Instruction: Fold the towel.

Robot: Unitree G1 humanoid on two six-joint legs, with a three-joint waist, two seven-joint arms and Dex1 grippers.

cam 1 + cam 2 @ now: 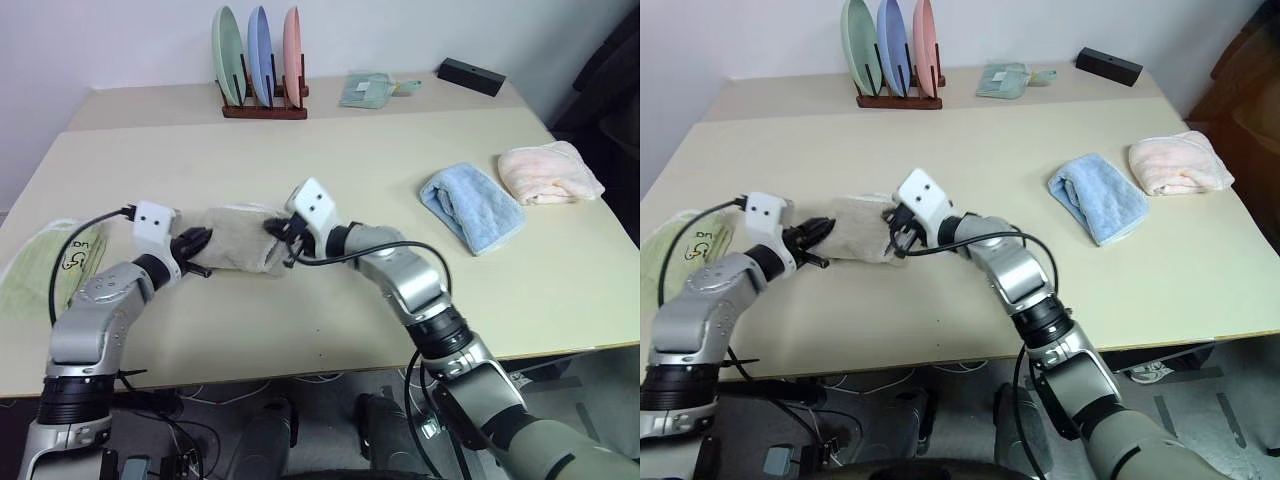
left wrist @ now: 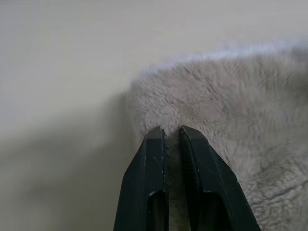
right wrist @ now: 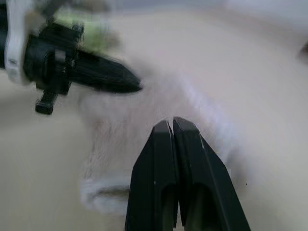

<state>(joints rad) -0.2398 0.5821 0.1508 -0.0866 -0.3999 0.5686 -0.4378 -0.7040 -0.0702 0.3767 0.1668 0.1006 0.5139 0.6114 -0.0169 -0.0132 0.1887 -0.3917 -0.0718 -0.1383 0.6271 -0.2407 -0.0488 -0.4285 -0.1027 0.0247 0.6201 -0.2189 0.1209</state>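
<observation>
The towel (image 1: 235, 245) is a beige terry bundle, folded small, lying on the table (image 1: 330, 150) between my two grippers. My left gripper (image 1: 203, 241) is shut, its tips touching the towel's left end; in the left wrist view the fingertips (image 2: 156, 137) stand almost together against the fuzzy cloth (image 2: 216, 125) with a little of it seen between them. My right gripper (image 1: 275, 238) is shut at the towel's right end, its tips over the pile (image 3: 125, 125). The right wrist view also shows the left gripper (image 3: 137, 87), a shut black point over the far side of the towel.
A light-blue folded towel (image 1: 470, 205) and a pale-pink one (image 1: 550, 172) lie to the right. A rack of three plates (image 1: 262, 60), a small green cloth (image 1: 370, 90) and a black box (image 1: 470, 77) stand at the back. A green cloth (image 1: 40, 265) lies at the left edge.
</observation>
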